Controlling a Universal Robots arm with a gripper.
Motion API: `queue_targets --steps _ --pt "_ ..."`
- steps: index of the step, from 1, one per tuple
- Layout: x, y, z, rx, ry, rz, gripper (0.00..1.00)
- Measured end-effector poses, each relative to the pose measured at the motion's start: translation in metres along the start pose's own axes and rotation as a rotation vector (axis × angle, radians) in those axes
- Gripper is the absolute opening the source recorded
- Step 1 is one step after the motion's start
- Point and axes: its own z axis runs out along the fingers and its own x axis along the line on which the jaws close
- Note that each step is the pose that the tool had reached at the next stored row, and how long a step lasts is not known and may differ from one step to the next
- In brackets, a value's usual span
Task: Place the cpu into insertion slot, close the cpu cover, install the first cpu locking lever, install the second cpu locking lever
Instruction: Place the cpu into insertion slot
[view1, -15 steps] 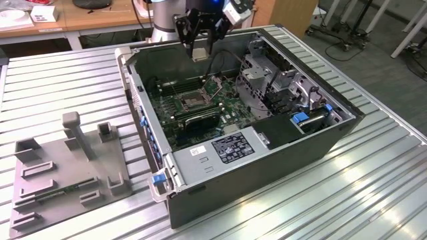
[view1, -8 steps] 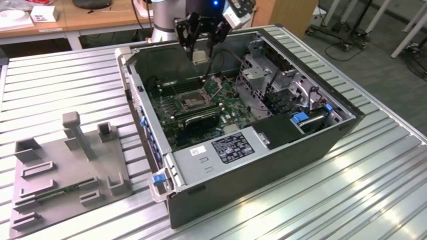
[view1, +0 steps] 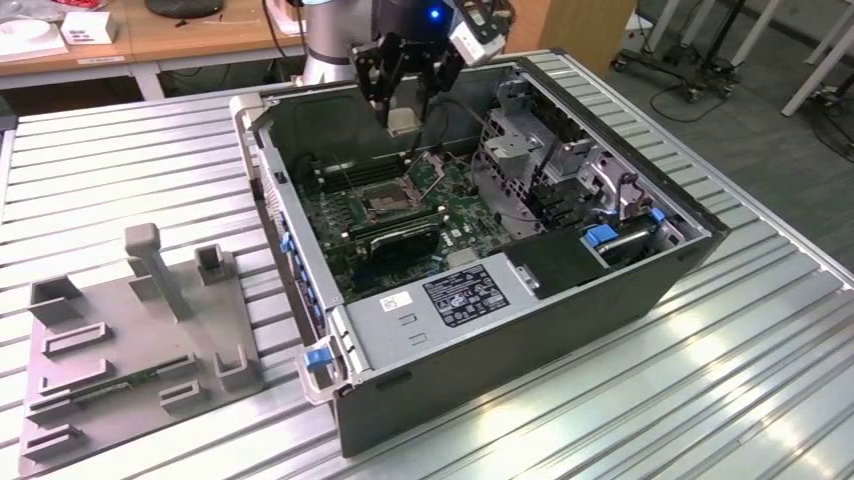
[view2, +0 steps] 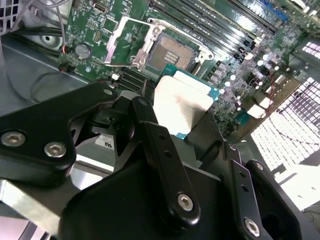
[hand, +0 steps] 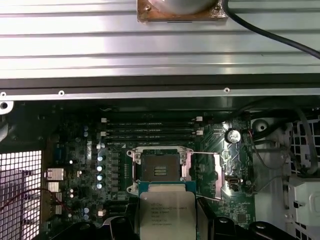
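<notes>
Upper centre in the exterior view, the gripper (view1: 400, 112) grasps the cpu (hand: 166, 212), partly hidden by its fingers, over the uncovered insertion slot (hand: 160, 171).

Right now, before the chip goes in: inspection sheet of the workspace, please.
Surface: slatted metal table with an open computer case on it.
Job's things: cpu held above the board, not in the slot; insertion slot bare; cpu cover swung open.
Clutter: grey fixture block at the exterior view's left.
Pincer: shut on the cpu.
Cables: black cable over the table slats; thin wires inside the case.
Surroundings: wooden desk, wheeled stands.
</notes>
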Motion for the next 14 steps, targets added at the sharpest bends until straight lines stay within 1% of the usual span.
queue_targets --steps 14 --pt "-0.0005 -0.0025 0.0253 0.0 0.0025 0.002 0.54"
